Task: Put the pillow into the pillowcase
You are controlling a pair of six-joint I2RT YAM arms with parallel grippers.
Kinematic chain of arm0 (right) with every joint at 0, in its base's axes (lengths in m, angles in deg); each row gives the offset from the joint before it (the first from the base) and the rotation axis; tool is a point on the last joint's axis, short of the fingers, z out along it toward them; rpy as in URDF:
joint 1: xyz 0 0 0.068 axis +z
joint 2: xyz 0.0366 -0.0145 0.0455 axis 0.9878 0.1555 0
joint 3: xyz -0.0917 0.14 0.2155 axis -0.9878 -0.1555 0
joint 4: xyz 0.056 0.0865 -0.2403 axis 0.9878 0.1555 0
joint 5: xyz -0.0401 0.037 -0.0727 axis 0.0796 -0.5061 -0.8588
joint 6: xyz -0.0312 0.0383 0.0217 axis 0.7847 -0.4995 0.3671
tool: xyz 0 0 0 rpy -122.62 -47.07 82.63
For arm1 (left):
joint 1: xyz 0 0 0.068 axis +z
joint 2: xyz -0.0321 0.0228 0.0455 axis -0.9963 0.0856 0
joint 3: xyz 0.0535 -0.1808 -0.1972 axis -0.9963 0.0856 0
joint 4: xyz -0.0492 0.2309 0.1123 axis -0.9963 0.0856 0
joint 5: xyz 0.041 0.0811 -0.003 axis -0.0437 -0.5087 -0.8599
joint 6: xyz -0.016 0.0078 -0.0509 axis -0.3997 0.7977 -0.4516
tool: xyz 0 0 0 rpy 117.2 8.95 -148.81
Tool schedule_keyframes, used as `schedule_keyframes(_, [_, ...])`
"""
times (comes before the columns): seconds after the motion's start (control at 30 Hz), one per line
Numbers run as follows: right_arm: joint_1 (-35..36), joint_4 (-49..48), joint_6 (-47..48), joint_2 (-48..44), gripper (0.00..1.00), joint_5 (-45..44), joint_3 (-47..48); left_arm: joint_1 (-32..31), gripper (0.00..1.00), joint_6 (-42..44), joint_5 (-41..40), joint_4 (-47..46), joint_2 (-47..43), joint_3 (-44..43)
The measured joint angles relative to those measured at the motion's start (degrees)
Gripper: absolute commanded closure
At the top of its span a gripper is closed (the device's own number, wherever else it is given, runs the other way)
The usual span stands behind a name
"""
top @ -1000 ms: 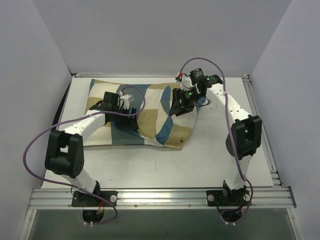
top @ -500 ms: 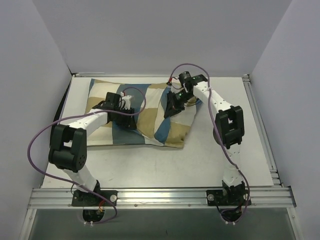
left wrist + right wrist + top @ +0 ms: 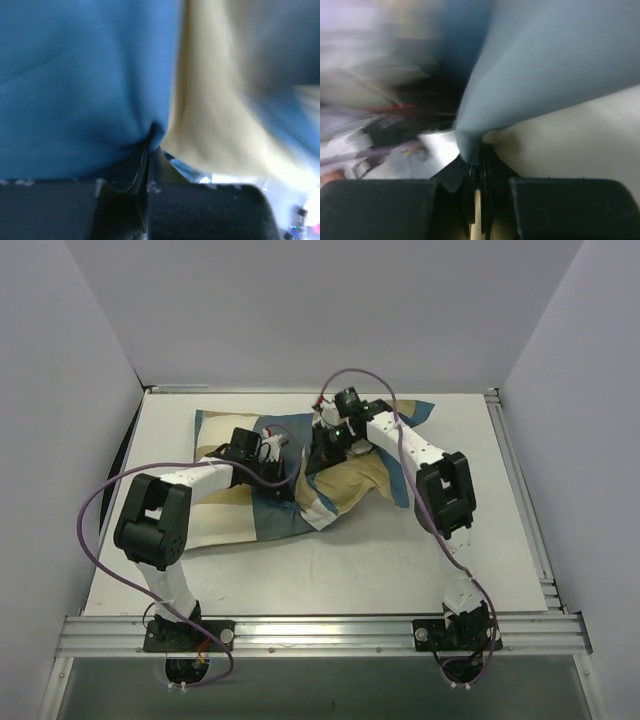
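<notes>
One blue-and-tan checked pillowcase (image 3: 345, 490) lies bunched mid-frame on the surface (image 3: 400, 560), a fold clamped tight in each of two pairs: left fingers (image 3: 131, 170) and right fingers (image 3: 495, 167).

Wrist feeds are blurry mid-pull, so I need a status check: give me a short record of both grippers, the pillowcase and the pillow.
left gripper: shut on a blue fold of the pillowcase
right gripper: shut on a grey-blue fold of the same cloth
pillowcase: rumpled and bunched around the two grippers on the table
pillow: no bare cushion in view; cannot tell if it is inside
gripper spacing: close together over the cloth
</notes>
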Motion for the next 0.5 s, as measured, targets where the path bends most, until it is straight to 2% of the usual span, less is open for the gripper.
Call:
schedule_keyframes(0.03, [-0.4,-1.1,0.5,2.6,1.00,-3.1,-2.1,1.0,0.92,-0.3,0.2,0.7,0.7,0.0])
schedule_keyframes(0.07, [-1.5,-1.0,0.9,4.6,0.94,-5.6,-5.4,2.5,0.73,-0.7,0.5,1.0,0.8,0.1])
schedule_keyframes(0.1, [-3.2,-0.3,0.9,6.4,0.85,-7.3,-8.6,4.3,0.64,-0.5,1.1,1.0,0.3,0.1])
schedule_keyframes(0.13, [-5.4,0.2,0.9,7.6,0.74,-5.8,-11.0,6.1,0.57,-0.4,1.5,0.8,-0.4,0.1])
schedule_keyframes(0.17, [-7.3,0.4,1.3,7.8,0.52,-3.5,-12.1,7.7,0.51,-0.2,1.7,0.7,-1.4,0.1])
schedule_keyframes(0.2, [-8.9,1.2,1.8,6.7,0.42,-3.0,-12.2,9.3,0.42,0.2,1.9,0.8,-2.7,0.1])
schedule_keyframes(0.23, [-10.2,1.7,2.9,5.2,0.27,-3.1,-12.2,10.6,0.38,0.9,1.9,1.0,-4.1,0.1])
schedule_keyframes(0.27, [-11.7,2.5,4.3,3.3,0.16,-3.4,-12.1,11.8,0.34,1.7,1.9,1.4,-5.7,0.1])
schedule_keyframes(0.33, [-14.1,4.0,7.3,0.5,0.14,-4.1,-12.2,13.1,0.07,4.3,1.9,3.3,-9.2,0.0])
schedule_keyframes(0.37, [-15.1,5.1,9.1,-0.8,0.13,-4.2,-12.3,13.7,0.03,5.6,1.9,4.6,-11.0,-0.2])
schedule_keyframes(0.5, [-18.4,9.8,16.6,-8.3,0.10,-6.6,-15.1,17.7,0.03,13.4,1.8,13.0,-16.9,-1.9])
